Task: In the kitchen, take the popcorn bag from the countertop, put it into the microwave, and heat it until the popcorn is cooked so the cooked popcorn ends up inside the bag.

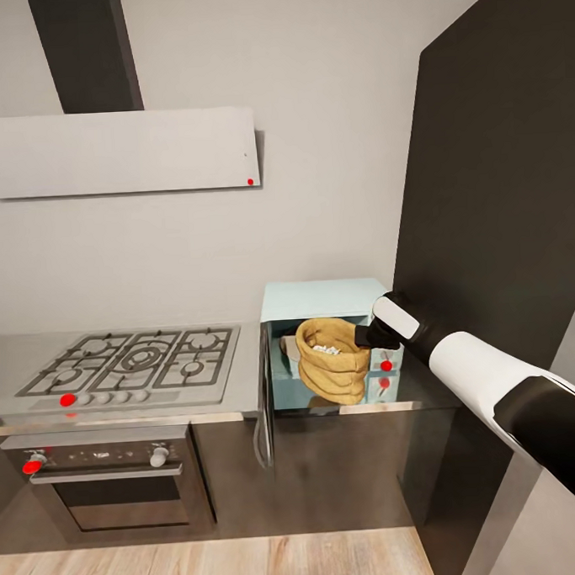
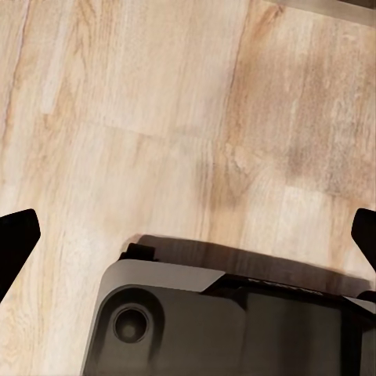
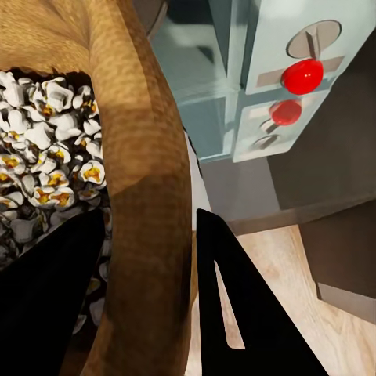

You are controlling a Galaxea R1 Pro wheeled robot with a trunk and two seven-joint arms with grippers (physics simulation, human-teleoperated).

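The mint-blue microwave (image 1: pixel 322 298) stands on the countertop (image 1: pixel 13 352) with its door (image 1: pixel 264 398) swung open to the left. The orange-tan popcorn bag (image 1: pixel 330 374) is held up in the air in front of the open cavity. White popped popcorn (image 1: pixel 326 349) fills its mouth. My right gripper (image 1: pixel 363 334) is at the bag's right rim. In the right wrist view the rolled rim (image 3: pixel 149 196) passes between the two black fingers (image 3: pixel 235 313), one inside on the popcorn (image 3: pixel 47 157), one outside, shut on it. My left gripper (image 2: pixel 188 235) hangs open over the wooden floor.
A grey gas hob (image 1: pixel 131 363) with black grates lies left of the microwave, above a dark oven (image 1: pixel 112 474). A range hood (image 1: pixel 116 151) hangs over the hob. A tall dark cabinet (image 1: pixel 501 183) rises close on the right. The microwave's knob panel (image 3: pixel 305 70) carries red markers.
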